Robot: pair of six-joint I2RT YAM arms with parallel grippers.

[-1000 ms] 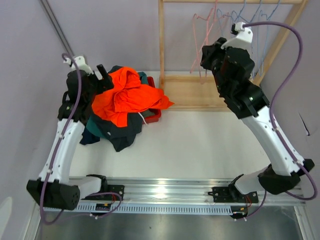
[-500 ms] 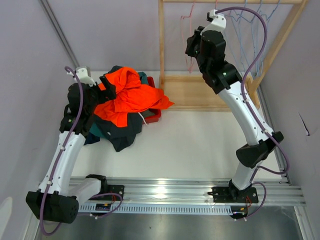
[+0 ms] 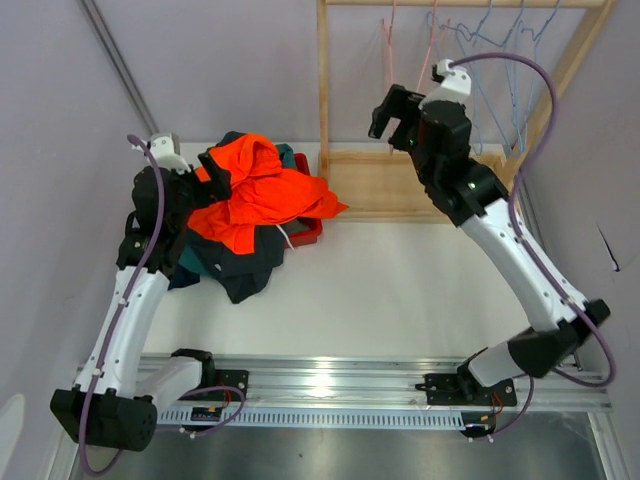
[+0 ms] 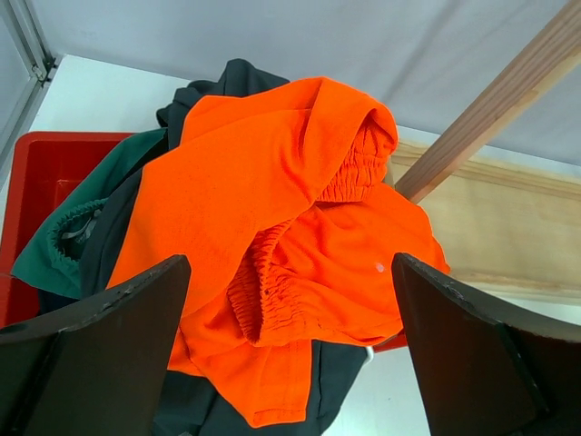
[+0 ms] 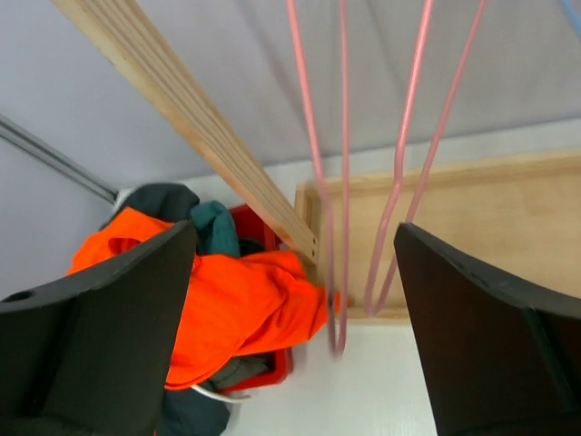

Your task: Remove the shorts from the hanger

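Left end effector (image 3: 213, 168) is released, jaws spread wide and gripping nothing. It hovers at the side of the shorts heap farthest from the rack. Right end effector (image 3: 392, 112) is likewise released, jaws wide. It is raised in front of the light wooden garment rack (image 3: 323, 100), near that rack's left post.

White counter (image 3: 400, 290) carries the rack at its far edge.

Bright orange fabric shorts (image 3: 260, 190) lie crumpled on top of the heap, just left of the rack's left post, one corner reaching the rack's base. Charcoal grey shorts (image 3: 240, 275) spill from under them onto the counter. Teal green shorts (image 4: 64, 241) show at the heap's edge.

Red plastic bin (image 3: 308, 232) sits beneath the heap, beside the rack's base.

Pink wire hangers (image 5: 336, 182) and blue wire hangers (image 3: 500, 25) hang inside the rack from its top.
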